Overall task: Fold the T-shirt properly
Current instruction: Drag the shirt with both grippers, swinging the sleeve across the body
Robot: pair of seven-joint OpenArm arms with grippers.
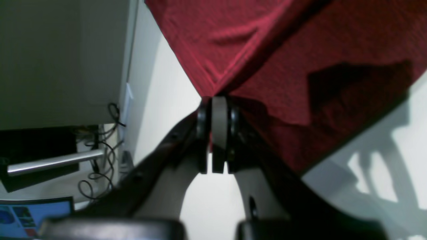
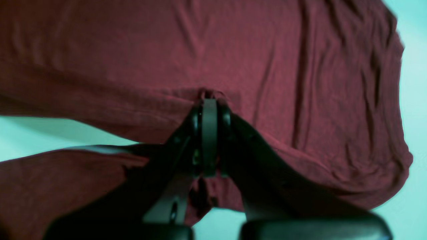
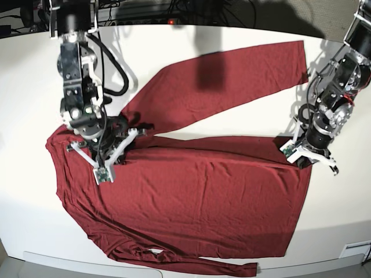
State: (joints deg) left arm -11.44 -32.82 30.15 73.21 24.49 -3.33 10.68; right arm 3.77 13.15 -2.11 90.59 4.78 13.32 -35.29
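The T-shirt (image 3: 203, 191) is dark red and long-sleeved, lying spread and wrinkled on the white table (image 3: 35, 87). One sleeve (image 3: 243, 72) reaches toward the back right, and the other sleeve (image 3: 191, 263) lies along the front edge. My left gripper (image 3: 298, 153) is at the shirt's right side, shut on a corner of the T-shirt (image 1: 300, 66), with the cloth pinched at the left gripper's (image 1: 218, 100) tips. My right gripper (image 3: 116, 136) is at the shirt's upper left where the sleeve joins the body. In the right wrist view the right gripper (image 2: 209, 96) is shut on a puckered bit of the T-shirt (image 2: 233, 50).
Cables (image 3: 174, 11) run along the table's back edge. Beyond the table's edge in the left wrist view are a grey cabinet (image 1: 60, 60), a metal bar (image 1: 53, 163), loose wires (image 1: 100, 160) and a screen (image 1: 33, 220). The table's front edge (image 3: 58, 260) is close to the lower sleeve.
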